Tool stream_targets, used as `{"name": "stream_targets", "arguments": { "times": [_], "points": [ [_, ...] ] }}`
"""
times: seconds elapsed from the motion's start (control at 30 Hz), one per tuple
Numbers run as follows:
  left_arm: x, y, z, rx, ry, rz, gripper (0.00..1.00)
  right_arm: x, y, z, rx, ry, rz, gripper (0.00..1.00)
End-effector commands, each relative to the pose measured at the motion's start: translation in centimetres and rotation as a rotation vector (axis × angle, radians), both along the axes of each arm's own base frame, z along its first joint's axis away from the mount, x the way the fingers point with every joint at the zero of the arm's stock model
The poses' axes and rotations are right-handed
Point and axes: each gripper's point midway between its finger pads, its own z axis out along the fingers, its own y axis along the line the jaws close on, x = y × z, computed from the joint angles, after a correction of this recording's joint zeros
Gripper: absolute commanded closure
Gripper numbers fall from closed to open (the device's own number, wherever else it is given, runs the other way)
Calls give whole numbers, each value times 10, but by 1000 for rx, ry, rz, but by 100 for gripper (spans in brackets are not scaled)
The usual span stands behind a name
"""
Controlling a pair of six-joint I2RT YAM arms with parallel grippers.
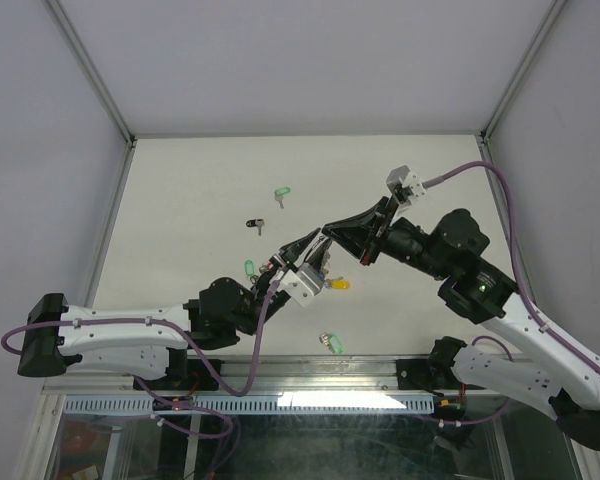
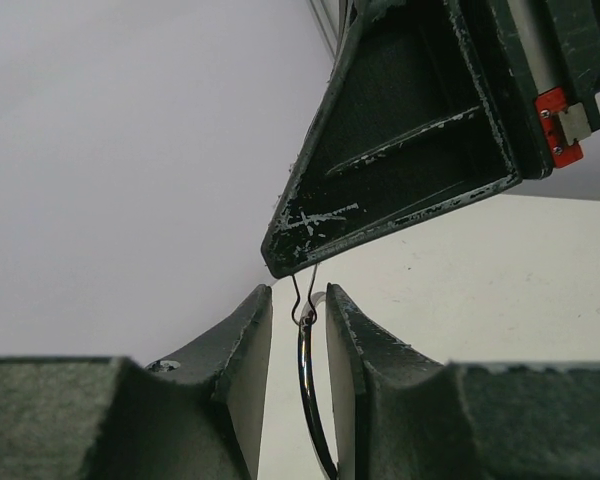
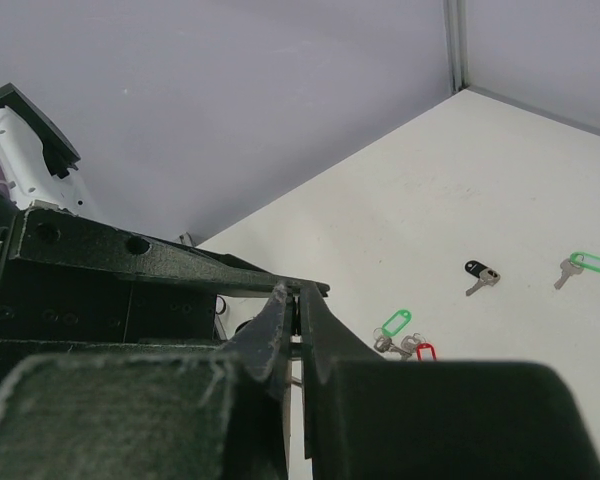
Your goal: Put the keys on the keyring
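Observation:
The thin wire keyring (image 2: pixel 307 370) stands edge-on between my left gripper's (image 2: pixel 298 290) fingers and leans on the right pad. The jaws stand a narrow gap apart, and its lower part is cut off. Its two hooked wire ends run up into the tip of my right gripper (image 3: pixel 300 292), whose jaws are pressed together on them. The two grippers meet tip to tip above mid-table, left (image 1: pixel 315 252) and right (image 1: pixel 332 233). Loose keys lie on the table: green tag (image 1: pixel 283 193), black tag (image 1: pixel 255 224), green tag (image 1: pixel 248 267) beside a red tag (image 3: pixel 425 352), yellow tag (image 1: pixel 338 284), green tag (image 1: pixel 327 342).
The white table (image 1: pixel 180 200) is walled by grey panels with metal posts at the back corners. The right arm's cable (image 1: pixel 480 170) loops over the right side. The left arm (image 1: pixel 130 340) lies low along the near left edge.

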Motion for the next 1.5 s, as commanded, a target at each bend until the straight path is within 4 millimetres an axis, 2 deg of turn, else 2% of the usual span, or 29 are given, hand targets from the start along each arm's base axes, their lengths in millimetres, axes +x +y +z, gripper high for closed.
{"name": "stream_targets", "arguments": {
  "times": [0.0, 0.2, 0.53, 0.7, 0.83, 0.9, 0.97, 1.13, 1.27, 1.47],
  "points": [
    [2, 10, 34, -95, -20, 19, 75, 0, -2, 26, 58, -61, -7, 100],
    [0, 9, 35, -98, -25, 10, 80, 0, -2, 23, 60, -54, -7, 100],
    [-1, 9, 39, -112, -32, 3, 100, -1, 0, 18, 51, -44, 5, 100],
    [-3, 6, 39, -103, -47, -17, 100, -1, 1, 18, 52, -45, 8, 100],
    [-4, 3, 35, -73, -56, -20, 100, 3, -6, 27, 74, -56, -38, 68],
    [-3, 3, 33, -60, -61, -14, 100, 5, -11, 31, 86, -60, -66, 58],
    [-3, 3, 32, -54, -64, -10, 100, 7, -16, 35, 95, -56, -96, 53],
    [-2, 5, 32, -48, -71, -3, 100, 16, -22, 32, 87, 15, -159, 53],
    [-2, 5, 31, -42, -74, -2, 100, 22, -24, 26, 85, 73, -198, 61],
    [-1, 5, 31, -34, -78, 5, 100, 15, -19, 31, 102, 79, -151, 70]
  ]
}}
